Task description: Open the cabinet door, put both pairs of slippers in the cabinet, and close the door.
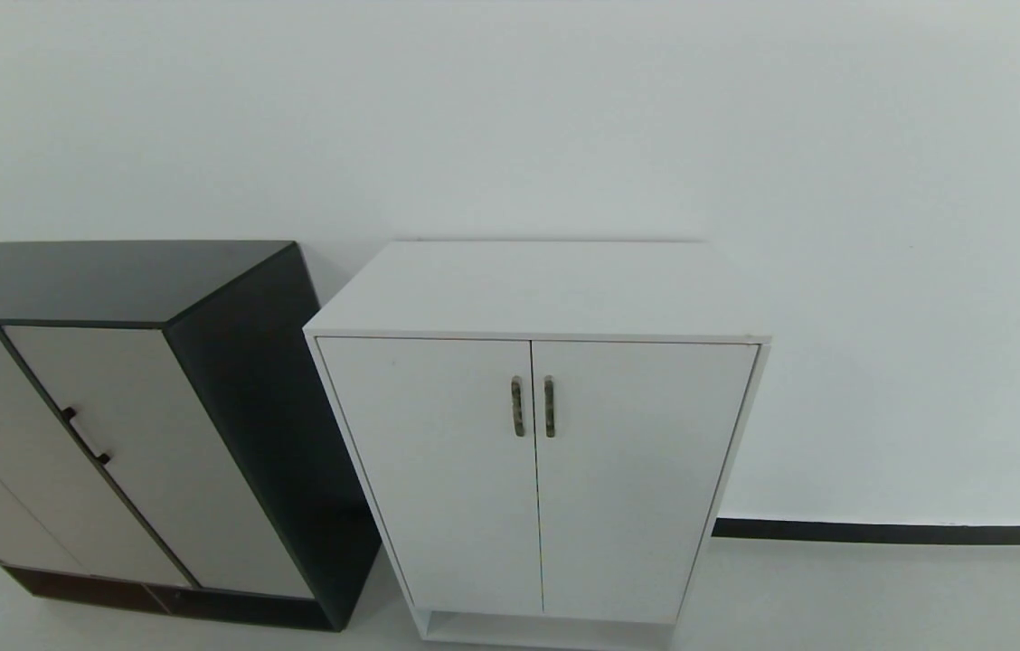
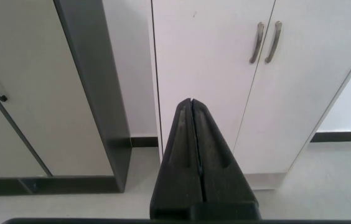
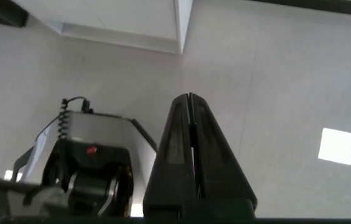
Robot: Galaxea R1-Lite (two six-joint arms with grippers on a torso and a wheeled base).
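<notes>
The white cabinet (image 1: 537, 289) is standing against the wall (image 1: 510, 117), boxy, with smooth matte panels. Its two doors (image 1: 438, 470) are sitting flush shut, and two slim metal bar handles (image 1: 517, 407) are flanking the centre seam. Just beside it on the left, a black cabinet (image 1: 266, 407) is showing three beige doors (image 1: 157, 452) and three black bar handles (image 1: 85, 436). In front of the white cabinet the left gripper (image 2: 191, 104) is hanging, its black tapered fingers pressing together on nothing. Near the white cabinet's base the right gripper (image 3: 190, 99) is pointing at the pale floor (image 3: 275, 74), its fingers likewise pressing together, empty.
</notes>
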